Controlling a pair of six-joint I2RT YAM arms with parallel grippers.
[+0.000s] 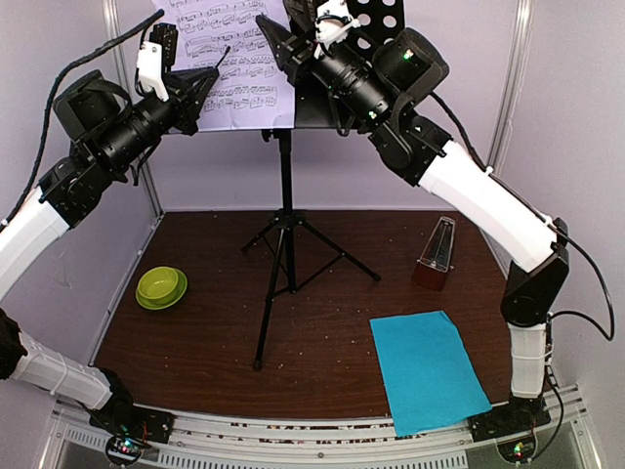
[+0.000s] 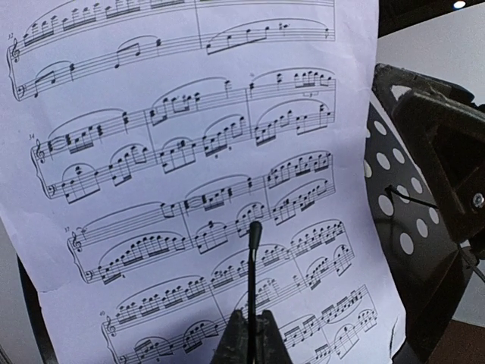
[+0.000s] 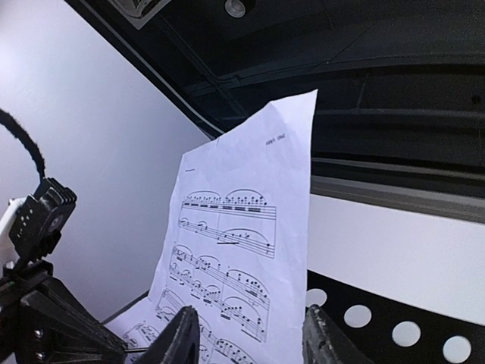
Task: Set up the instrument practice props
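Observation:
A black tripod music stand [image 1: 284, 195] rises mid-table, its perforated desk [image 1: 386, 15] at the top. The pale lilac music sheet [image 1: 234, 59] leans on the desk's left part, printed side out. My left gripper [image 1: 207, 83] is at the sheet's left edge; in the left wrist view it [image 2: 251, 315] is shut on a thin black page-holder wire [image 2: 254, 250] held up in front of the sheet [image 2: 189, 152]. My right gripper [image 1: 278, 44] is at the sheet's right edge, open [image 3: 250, 334], its fingers either side of the sheet [image 3: 242, 227]. The cyan sheet [image 1: 425, 371] lies flat front right. The metronome [image 1: 437, 256] stands behind it.
A lime-green bowl [image 1: 161, 286] sits on the brown table at the left. The tripod legs [image 1: 322, 259] spread across the middle. Pale walls close in the back and both sides. The right gripper's black body [image 2: 447, 159] sits close to the desk's right side.

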